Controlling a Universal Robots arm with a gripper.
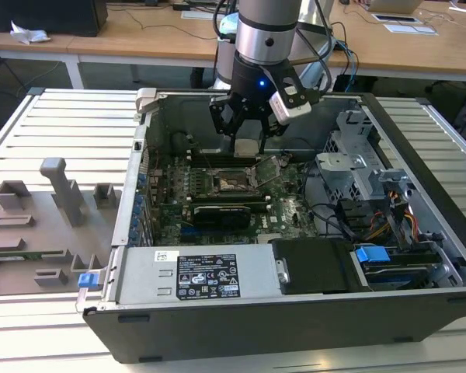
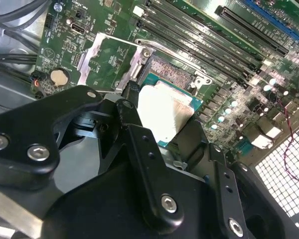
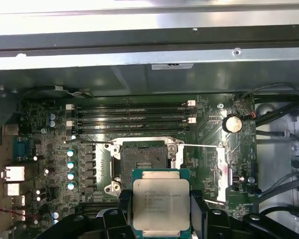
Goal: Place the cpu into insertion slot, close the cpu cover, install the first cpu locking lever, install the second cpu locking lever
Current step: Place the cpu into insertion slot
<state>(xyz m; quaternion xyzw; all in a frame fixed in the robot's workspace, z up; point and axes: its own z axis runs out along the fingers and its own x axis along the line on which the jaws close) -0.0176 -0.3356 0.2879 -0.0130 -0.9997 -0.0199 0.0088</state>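
Slatted worktop, open computer case: cpu held over the board.
Gripper pinches cpu by two opposite edges, near the bare insertion slot; cpu cover swung open. Best kept level, edges squared to socket, lowered without force.

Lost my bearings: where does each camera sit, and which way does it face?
Exterior view: off the arm, looking down into the open case; arm and gripper show.
First wrist view: on the wrist, looking down on the insertion slot; fingers flank the cpu.
Second wrist view: on the wrist, slanting past the gripper to the open cpu cover.
Both wrist views share the cpu and insertion slot.
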